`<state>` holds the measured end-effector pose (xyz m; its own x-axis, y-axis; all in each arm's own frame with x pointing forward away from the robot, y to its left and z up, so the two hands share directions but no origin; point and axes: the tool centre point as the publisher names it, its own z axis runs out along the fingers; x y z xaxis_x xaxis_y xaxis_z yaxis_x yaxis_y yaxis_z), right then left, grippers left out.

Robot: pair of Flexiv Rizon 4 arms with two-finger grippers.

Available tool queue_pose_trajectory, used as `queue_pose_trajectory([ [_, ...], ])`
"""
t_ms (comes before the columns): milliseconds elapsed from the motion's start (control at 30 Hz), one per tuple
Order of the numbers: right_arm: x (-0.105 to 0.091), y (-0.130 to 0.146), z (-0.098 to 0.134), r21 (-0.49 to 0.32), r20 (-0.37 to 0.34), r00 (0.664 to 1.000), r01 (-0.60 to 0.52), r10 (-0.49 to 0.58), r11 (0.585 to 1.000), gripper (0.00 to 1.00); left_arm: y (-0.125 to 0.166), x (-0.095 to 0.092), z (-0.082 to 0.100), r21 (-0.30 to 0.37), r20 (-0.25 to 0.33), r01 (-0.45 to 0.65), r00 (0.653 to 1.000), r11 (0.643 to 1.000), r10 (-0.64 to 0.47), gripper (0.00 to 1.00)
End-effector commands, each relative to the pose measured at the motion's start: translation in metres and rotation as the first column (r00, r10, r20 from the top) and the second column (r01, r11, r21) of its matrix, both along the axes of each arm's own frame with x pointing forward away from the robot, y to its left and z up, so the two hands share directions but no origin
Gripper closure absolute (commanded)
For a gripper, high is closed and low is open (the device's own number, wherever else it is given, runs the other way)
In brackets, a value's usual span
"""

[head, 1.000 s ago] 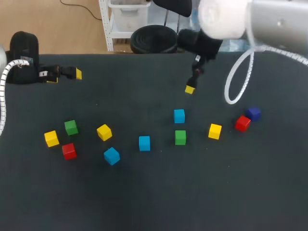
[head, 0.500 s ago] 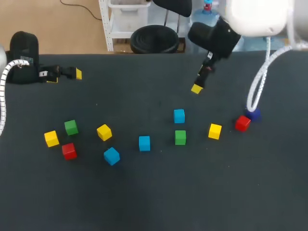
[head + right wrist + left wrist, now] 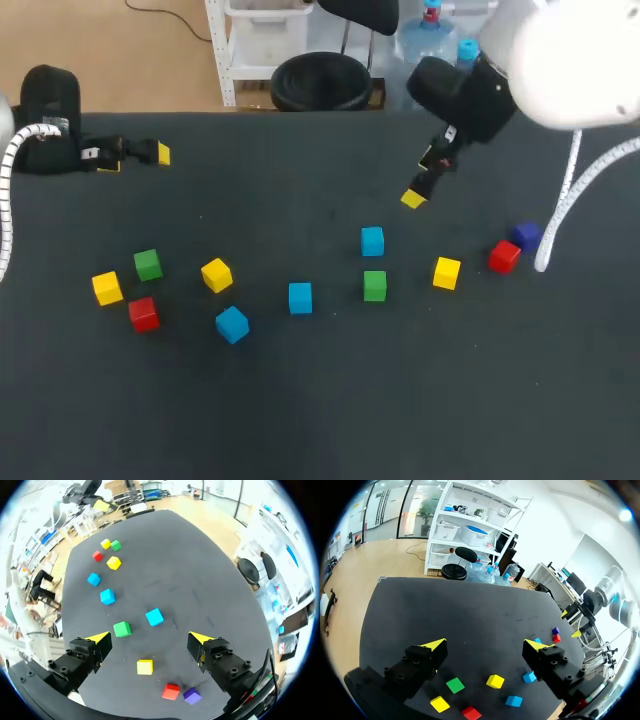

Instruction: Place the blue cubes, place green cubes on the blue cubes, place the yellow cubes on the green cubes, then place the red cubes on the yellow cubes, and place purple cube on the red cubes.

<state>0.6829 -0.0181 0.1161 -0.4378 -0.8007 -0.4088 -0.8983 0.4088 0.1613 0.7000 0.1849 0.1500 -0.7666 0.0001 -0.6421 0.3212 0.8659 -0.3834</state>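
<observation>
My right gripper (image 3: 148, 640): fingers spread wide, nothing held. It hangs above the worktop (image 3: 320, 400), over the right half of the cubes. The head view shows both of its yellow tips; one is seen edge-on, as a thin rim beside the wrist housing. Ahead of the open fingers, untouched: right yellow cube (image 3: 145, 666), right red cube (image 3: 170, 691), purple cube (image 3: 192, 695). Red and purple sit corner to corner; touching or just apart, I cannot tell.

My left gripper (image 3: 485, 645): likewise wide open and empty, at the far left edge of the worktop, well apart from every cube. Its arm is cut off at the head view's edge.

Blue cubes, each lying singly on the worktop: far blue cube (image 3: 372, 240), middle blue cube (image 3: 300, 297), near blue cube (image 3: 232, 323). Right green cube (image 3: 375, 285) lies just nearer than the far blue one, apart from it.

Left group, close together: left green cube (image 3: 148, 264), left yellow cube (image 3: 107, 288), left red cube (image 3: 144, 313); middle yellow cube (image 3: 216, 274) near them.

In the left wrist view one blue cube is partly hidden behind a finger of my left gripper.
</observation>
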Motion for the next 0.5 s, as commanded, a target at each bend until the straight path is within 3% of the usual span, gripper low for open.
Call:
queue_pose_trajectory([
  [33,-0.004,-0.012,-0.003,0.054,0.087,0.991,0.097,-0.102,0.994,0.0,0.0,0.0,0.0,0.0,0.0,0.0,1.0,1.0,0.0,0.0],
  [500,0.006,-0.04,0.017,0.187,0.174,0.943,0.252,-0.285,0.949,0.0,0.0,0.0,0.0,0.0,0.0,0.0,1.0,1.0,0.0,0.0],
])
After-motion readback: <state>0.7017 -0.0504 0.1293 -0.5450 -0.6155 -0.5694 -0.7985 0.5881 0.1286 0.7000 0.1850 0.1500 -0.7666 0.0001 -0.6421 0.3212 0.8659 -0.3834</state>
